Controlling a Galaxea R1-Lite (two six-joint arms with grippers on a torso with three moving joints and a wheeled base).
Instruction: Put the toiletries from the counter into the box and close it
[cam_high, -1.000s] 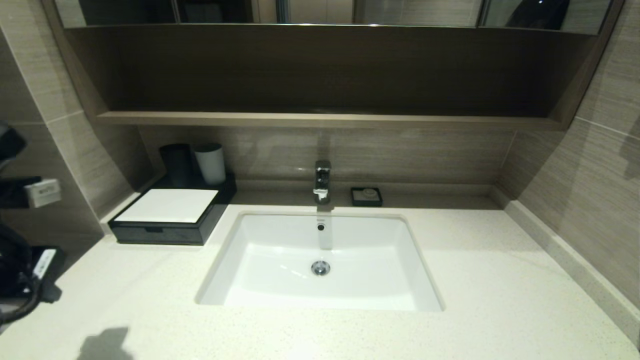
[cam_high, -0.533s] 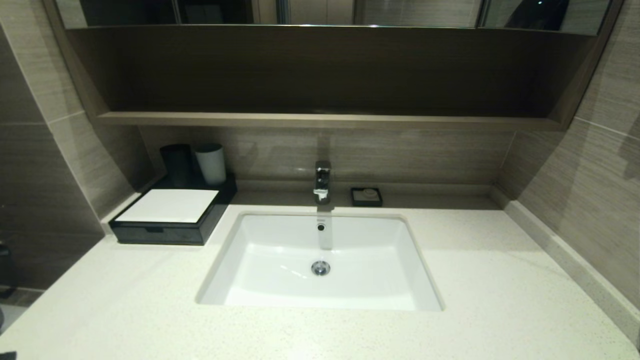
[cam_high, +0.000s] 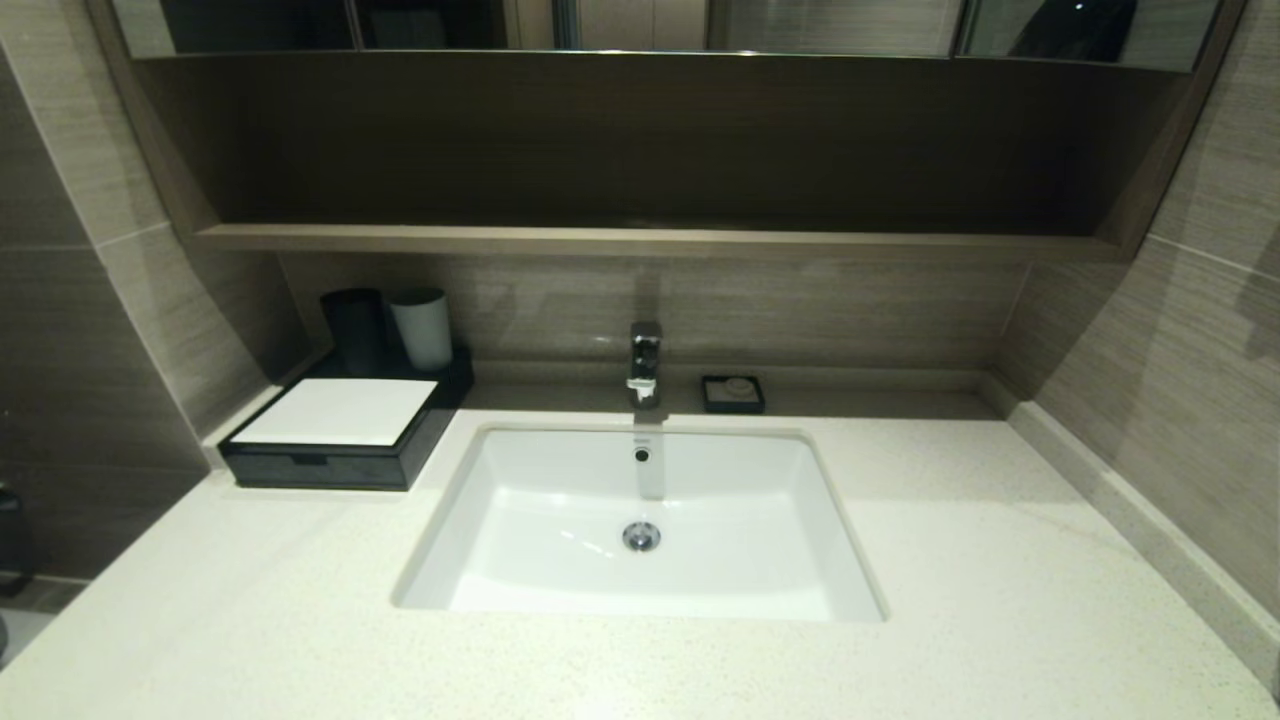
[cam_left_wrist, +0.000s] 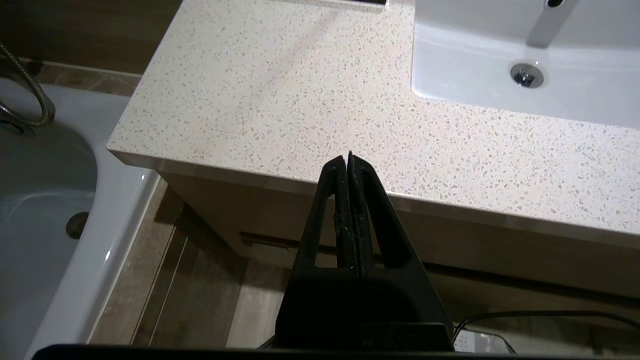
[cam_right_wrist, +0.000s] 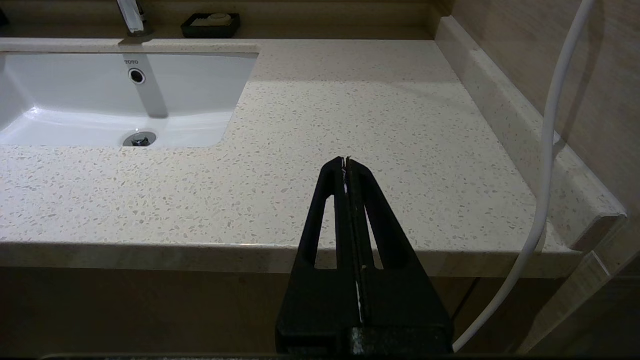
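While the box (cam_high: 335, 432) sits with its drawer pushed in at about 9 o'clock from the sink (cam_high: 640, 520), at the back left of the table (cam_high: 1000, 560), no packets of toiletries show on the stone. The left claw (cam_left_wrist: 348, 160) hangs off the table's front edge at the sink's 8 o'clock, fingers pressed together on nothing. The right claw (cam_right_wrist: 346, 162) hangs likewise at 4 o'clock, fingers together and holding nothing.
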